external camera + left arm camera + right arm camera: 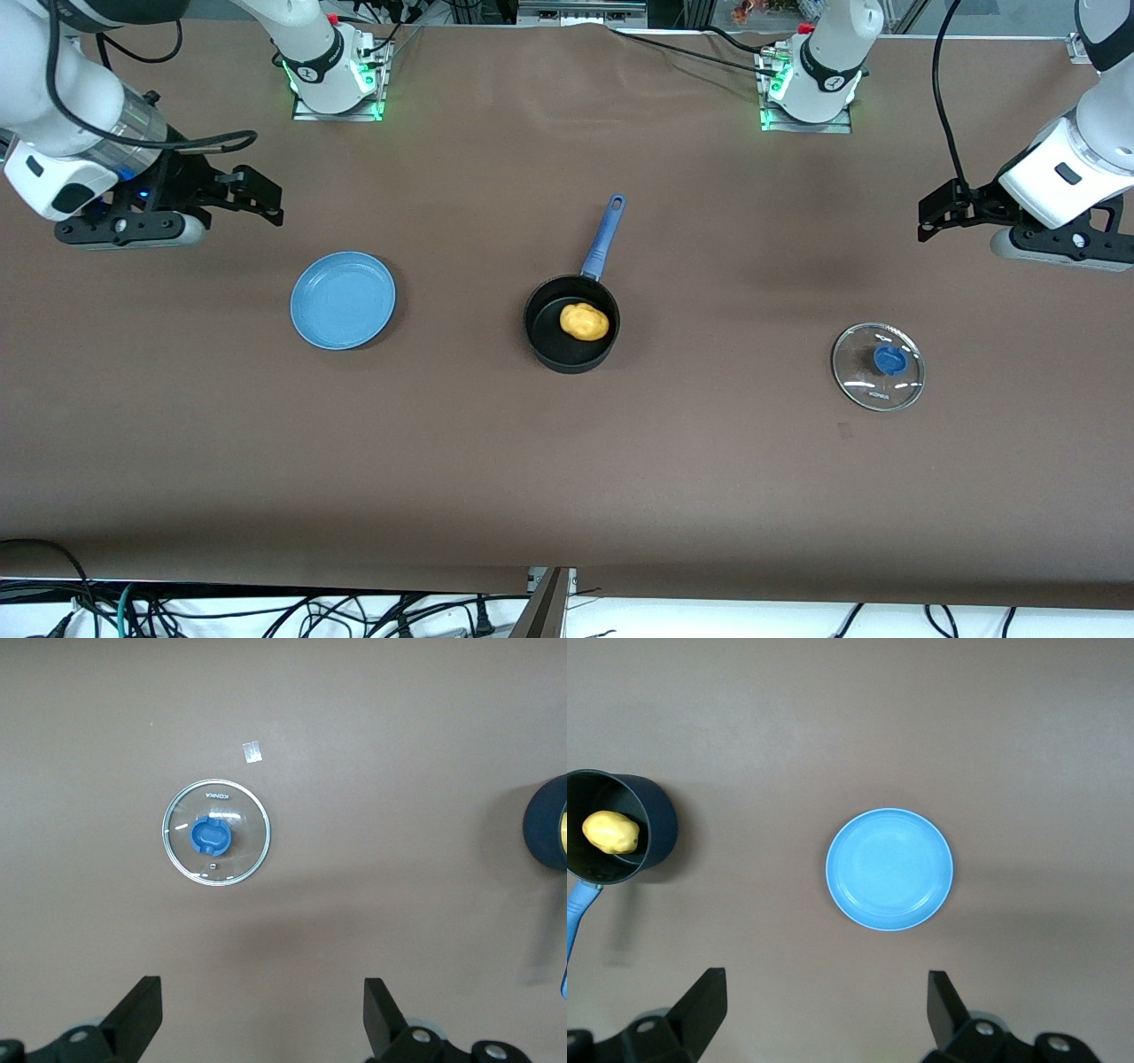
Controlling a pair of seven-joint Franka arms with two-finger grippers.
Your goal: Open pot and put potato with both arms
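Observation:
The black pot point(571, 330) with its long blue handle point(603, 237) stands open at the table's middle; it also shows in the right wrist view point(620, 833). The yellow potato point(584, 321) lies inside it and also shows in the right wrist view point(609, 832). The glass lid point(878, 366) with a blue knob lies flat on the table toward the left arm's end; it also shows in the left wrist view point(215, 833). My left gripper point(932, 217) is open and empty, up over bare table. My right gripper point(261, 197) is open and empty, up over bare table at the right arm's end.
A flat blue plate point(343, 299) lies toward the right arm's end, beside the pot; it also shows in the right wrist view point(889, 869). A small pale scrap point(252, 751) lies near the lid. Both arm bases point(337, 75) stand along the edge farthest from the camera.

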